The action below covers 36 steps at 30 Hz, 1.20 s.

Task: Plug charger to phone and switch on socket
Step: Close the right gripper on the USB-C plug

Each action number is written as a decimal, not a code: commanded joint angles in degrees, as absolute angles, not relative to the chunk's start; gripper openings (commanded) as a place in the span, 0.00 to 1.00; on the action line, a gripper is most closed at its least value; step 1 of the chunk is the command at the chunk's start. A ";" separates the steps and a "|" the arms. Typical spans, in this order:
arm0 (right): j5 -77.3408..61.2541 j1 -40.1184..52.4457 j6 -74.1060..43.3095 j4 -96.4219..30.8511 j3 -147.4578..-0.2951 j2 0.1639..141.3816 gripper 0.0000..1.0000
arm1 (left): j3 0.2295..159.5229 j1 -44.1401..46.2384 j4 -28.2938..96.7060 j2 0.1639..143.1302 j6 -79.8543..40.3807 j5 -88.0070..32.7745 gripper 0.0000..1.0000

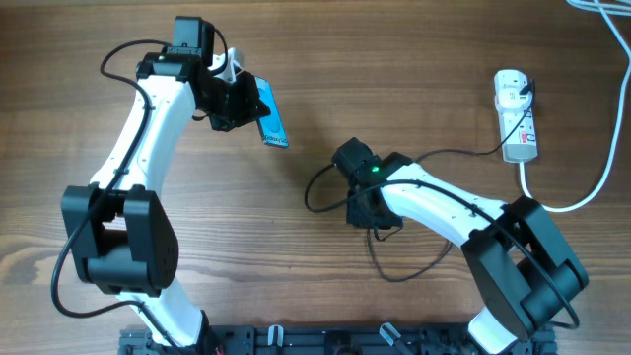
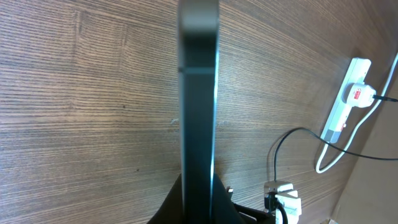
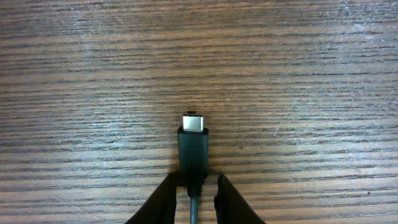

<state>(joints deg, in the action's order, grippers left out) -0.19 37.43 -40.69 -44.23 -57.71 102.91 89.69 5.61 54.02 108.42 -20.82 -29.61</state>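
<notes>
My left gripper (image 1: 240,103) is shut on the phone (image 1: 273,123) and holds its teal screen tilted above the table at the back left. In the left wrist view the phone (image 2: 199,93) stands edge-on between the fingers of that gripper (image 2: 199,196). My right gripper (image 1: 368,209) points down at mid-table, closing on the charger (image 1: 317,189). In the right wrist view the dark plug (image 3: 193,149) sticks out from between the fingers of the right gripper (image 3: 200,190), its metal tip pointing away, close over the wood. The white socket (image 1: 516,116) lies at the far right and also shows in the left wrist view (image 2: 348,99).
The thin black cable loops on the table around the right arm and runs to a white adapter (image 1: 511,87) plugged into the socket's far end. A thick white cord (image 1: 592,187) curves from the socket along the right edge.
</notes>
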 commanded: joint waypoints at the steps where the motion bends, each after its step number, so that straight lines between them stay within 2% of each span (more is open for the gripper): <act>1: -2.39 37.47 -41.63 -44.40 -57.17 105.54 0.20 | 90.00 5.78 53.89 106.65 -19.70 -29.89 0.04; 9: -2.39 37.45 -41.63 -44.29 -57.17 105.54 0.13 | 90.00 5.78 53.89 106.65 -19.70 -29.89 0.04; 15: -2.39 37.47 -42.00 -44.16 -57.17 105.54 0.11 | 90.00 5.78 53.89 106.65 -19.70 -29.89 0.04; 23: -2.37 37.47 -41.76 -43.90 -57.17 105.54 0.11 | 90.00 5.78 53.91 106.65 -19.70 -29.89 0.04; 25: -2.37 37.45 -41.50 -43.51 -57.17 105.54 0.15 | 90.00 5.78 53.91 106.65 -19.70 -29.89 0.04; 29: -2.37 37.45 -41.17 -43.29 -57.17 105.54 0.15 | 90.00 5.78 54.13 106.65 -19.70 -29.89 0.04; 36: -2.42 37.43 -40.86 -43.13 -57.17 105.51 0.04 | 90.00 5.78 54.52 106.65 -19.70 -29.91 0.04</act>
<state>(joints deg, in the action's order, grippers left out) -1.08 37.43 -40.88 -43.88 -57.71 102.91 89.69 5.61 54.46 108.42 -20.82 -29.61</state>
